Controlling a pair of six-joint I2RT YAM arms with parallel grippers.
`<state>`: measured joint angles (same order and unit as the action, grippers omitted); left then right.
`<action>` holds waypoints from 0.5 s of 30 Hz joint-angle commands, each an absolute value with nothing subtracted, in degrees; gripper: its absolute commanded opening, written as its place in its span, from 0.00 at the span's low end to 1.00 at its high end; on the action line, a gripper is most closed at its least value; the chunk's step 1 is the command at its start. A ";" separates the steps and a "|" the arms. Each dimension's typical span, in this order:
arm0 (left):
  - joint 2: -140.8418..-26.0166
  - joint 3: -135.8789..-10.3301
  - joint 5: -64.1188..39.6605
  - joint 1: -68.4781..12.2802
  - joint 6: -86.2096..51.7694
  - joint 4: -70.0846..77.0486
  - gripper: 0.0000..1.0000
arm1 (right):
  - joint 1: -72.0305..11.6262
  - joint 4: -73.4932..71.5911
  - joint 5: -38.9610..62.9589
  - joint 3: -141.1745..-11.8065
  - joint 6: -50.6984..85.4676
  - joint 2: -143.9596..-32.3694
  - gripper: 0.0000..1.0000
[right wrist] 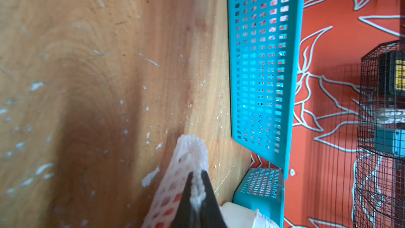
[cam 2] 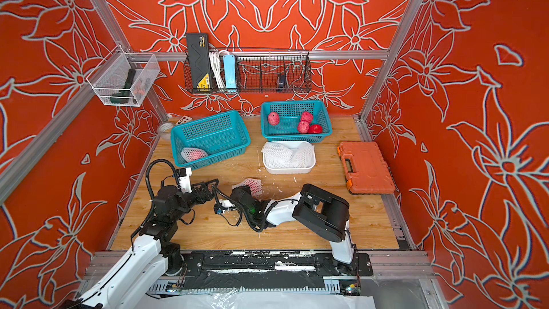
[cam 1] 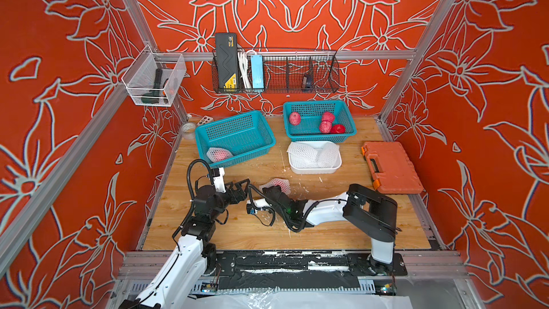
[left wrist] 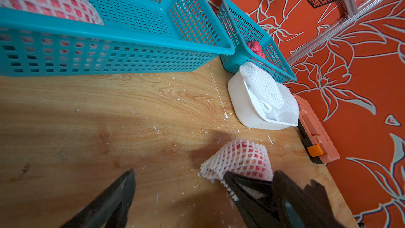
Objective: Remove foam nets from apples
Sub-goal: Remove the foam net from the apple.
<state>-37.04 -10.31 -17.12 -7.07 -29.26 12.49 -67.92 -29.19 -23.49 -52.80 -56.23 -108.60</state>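
On the table (cam 1: 237, 233) centre, foam net (cam 1: 282, 185) around an apple (left wrist: 252, 159), long axis roughly nine-to-three o'clock in a top view, slack end toward nine. Slack pinched flat by right gripper (right wrist: 198, 175), reaching in from five o'clock. Left gripper (left wrist: 178, 172) spread, empty, just beside at nine. Pull probably away from the apple.

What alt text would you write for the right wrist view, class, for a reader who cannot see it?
The right gripper is shut on a pinched edge of a white foam net covering a red apple on the wooden table. A teal basket stands beyond.
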 commanded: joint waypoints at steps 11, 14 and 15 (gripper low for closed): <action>-40.05 -12.52 -18.30 -6.60 -29.34 17.32 0.94 | -65.12 -27.26 -13.96 -49.62 -42.82 -97.42 0.00; -41.75 -13.02 -19.72 -6.68 -29.67 18.90 0.94 | -64.35 -27.22 -12.63 -48.84 -39.36 -96.06 0.00; -42.30 -13.11 -19.98 -6.68 -29.71 19.38 0.94 | -64.00 -27.41 -12.06 -48.42 -37.32 -95.31 0.00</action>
